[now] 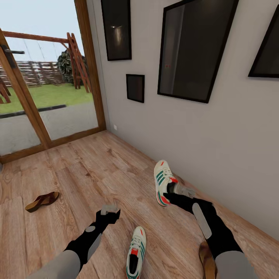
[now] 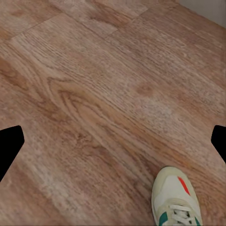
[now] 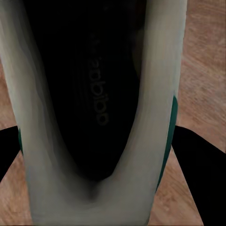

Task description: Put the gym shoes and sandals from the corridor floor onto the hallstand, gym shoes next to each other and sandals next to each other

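One gym shoe (image 1: 162,179) is held up off the corridor floor (image 1: 97,170) close to the wall, toe pointing away from me. My right gripper (image 1: 174,190) is shut on its heel; the right wrist view looks into the shoe's dark opening (image 3: 94,103), with a finger (image 3: 200,165) pressed against each side. The second gym shoe (image 1: 136,254) (image 2: 176,200) lies nearer me, just beside my open, empty left gripper (image 1: 109,211) (image 2: 113,146). One brown sandal (image 1: 42,201) lies far left. The other sandal (image 1: 207,260) is half hidden behind my right arm. The hallstand is out of view.
A grey wall (image 1: 232,147) with dark framed pictures runs along the right, close to the gripped shoe. A glass door in a wooden frame (image 1: 42,128) closes the corridor's far end. Bare planks stretch between the shoes and the door.
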